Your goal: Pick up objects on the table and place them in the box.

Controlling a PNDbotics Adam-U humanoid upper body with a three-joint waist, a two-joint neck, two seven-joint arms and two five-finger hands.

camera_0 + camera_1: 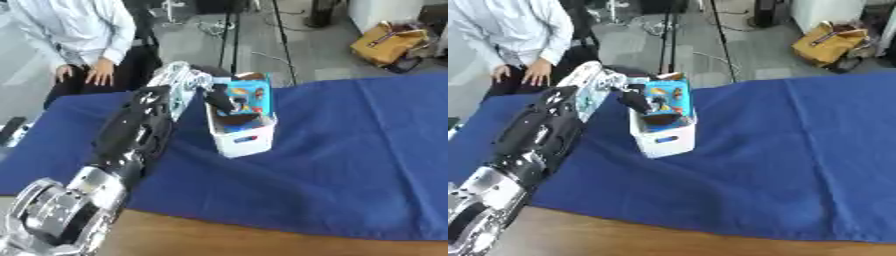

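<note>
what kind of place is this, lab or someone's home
Likely a lab or workshop: a table under a blue cloth, black stand legs with cables on the bare grey floor, and a small white plastic box.

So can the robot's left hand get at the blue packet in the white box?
Probably yes. The left hand is already at the top of the white box, right beside the blue packet standing in it, and nothing lies between them. Its fingers are too blurred to read.

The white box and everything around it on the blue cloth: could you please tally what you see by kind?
White box: 1
Blue picture-printed package standing in the box: 1
Dark item in the box: 1
Robot left hand over the box: 1
Blue cloth: 1
Total: 5
</note>
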